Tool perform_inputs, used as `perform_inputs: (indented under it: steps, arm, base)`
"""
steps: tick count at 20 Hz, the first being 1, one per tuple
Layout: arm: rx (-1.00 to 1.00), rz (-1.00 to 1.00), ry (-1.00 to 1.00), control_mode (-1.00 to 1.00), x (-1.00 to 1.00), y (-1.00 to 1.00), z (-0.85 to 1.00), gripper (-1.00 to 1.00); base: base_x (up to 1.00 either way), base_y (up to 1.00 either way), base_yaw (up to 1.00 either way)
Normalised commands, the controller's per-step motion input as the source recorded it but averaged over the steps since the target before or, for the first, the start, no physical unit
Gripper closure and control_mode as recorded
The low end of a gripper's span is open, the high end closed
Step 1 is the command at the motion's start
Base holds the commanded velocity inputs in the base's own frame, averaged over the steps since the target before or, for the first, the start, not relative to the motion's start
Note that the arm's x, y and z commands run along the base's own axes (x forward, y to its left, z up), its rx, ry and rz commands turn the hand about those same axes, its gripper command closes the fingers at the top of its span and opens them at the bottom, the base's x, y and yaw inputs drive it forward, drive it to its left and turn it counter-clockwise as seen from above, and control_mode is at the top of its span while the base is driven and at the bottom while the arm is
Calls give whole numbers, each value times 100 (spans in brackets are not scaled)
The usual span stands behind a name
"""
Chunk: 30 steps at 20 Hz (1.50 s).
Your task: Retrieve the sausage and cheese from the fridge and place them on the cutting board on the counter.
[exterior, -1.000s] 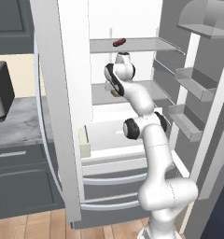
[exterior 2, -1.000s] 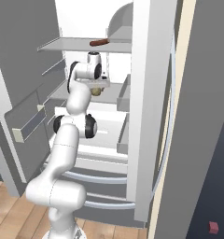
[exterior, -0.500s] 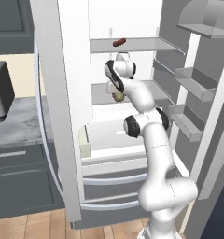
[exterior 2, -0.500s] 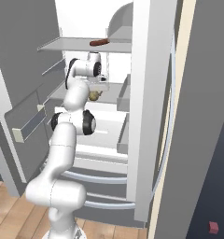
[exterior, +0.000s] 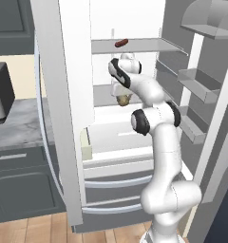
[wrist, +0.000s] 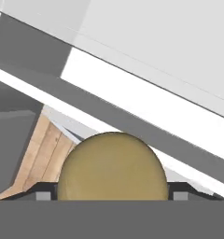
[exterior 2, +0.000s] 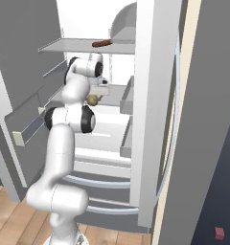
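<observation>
Cheese (wrist: 113, 167) sits between the two dark fingertips (wrist: 43, 195) at the bottom of the hand view, the gripper (exterior: 121, 98) spread wide around it and clamped on its sides. Near the centre of the left base view, it hangs inside the fridge (exterior: 135, 137), with the sausage (exterior: 121, 43) on the upper shelf (exterior: 144, 45).

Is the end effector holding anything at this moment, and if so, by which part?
Yes: the cheese sits between the end effector fingers, gripped across its two opposite sides.
</observation>
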Motion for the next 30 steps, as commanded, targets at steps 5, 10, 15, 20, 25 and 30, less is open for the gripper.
perform_inputs:
  steps: [5,10,15,20,25,30]
  arm:
    - [2,10,-18,-100,-94,-8,-1,100]
    - [0,8,-17,-100,-94,-9,0,100]
    - [0,9,-3,-100,-93,-6,19,100]
    - [0,4,0,-100,-92,-2,22,100]
    - [0,0,13,-100,-80,0,9,100]
    - [0,0,3,-100,-88,2,1,100]
  base:
    - [0,0,0]
    - [0,0,0]
    - [0,0,0]
    - [0,0,0]
    - [0,0,0]
    - [0,0,0]
